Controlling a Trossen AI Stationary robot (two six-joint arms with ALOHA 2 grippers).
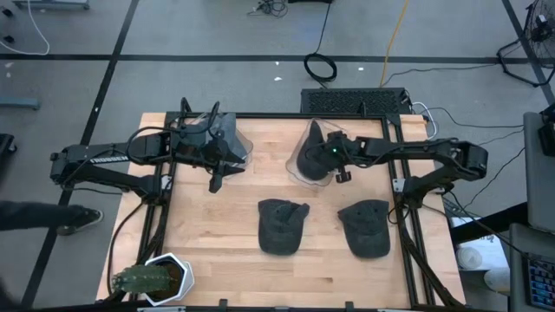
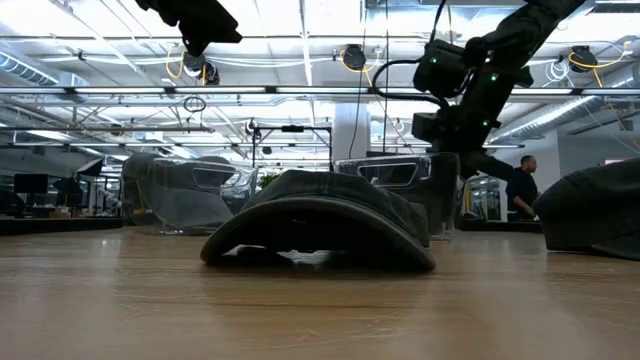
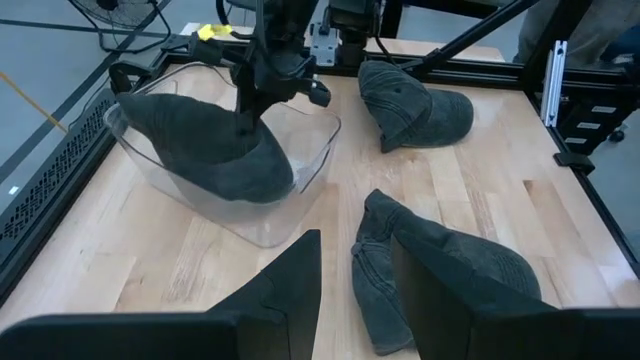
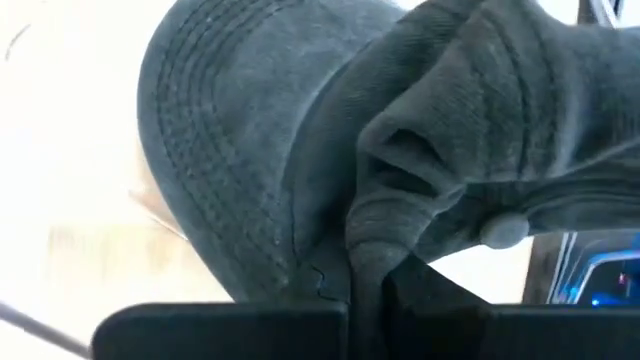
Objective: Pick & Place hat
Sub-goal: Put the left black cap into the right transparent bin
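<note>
Lowering a dark hat [image 1: 310, 156] into the clear bin [image 1: 299, 176], upper centre, right pincer [image 1: 323, 158] pinched onto its fabric for release there; left pincer [image 3: 355, 290] part open, idle.

Three dark caps: one [image 1: 312, 152] in a clear tub [image 1: 299, 173], two loose, one [image 1: 281, 226] and another [image 1: 364, 228]. Two clear tubs, the second [image 1: 234, 143] at the other arm. One cactus [image 1: 139, 280] in one white pot [image 1: 178, 276].

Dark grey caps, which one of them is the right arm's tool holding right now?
The dark grey fabric cap in the clear plastic bin at the table's back, pinched by the right tool. The other two caps lie loose on the wooden table nearer the front.
</note>
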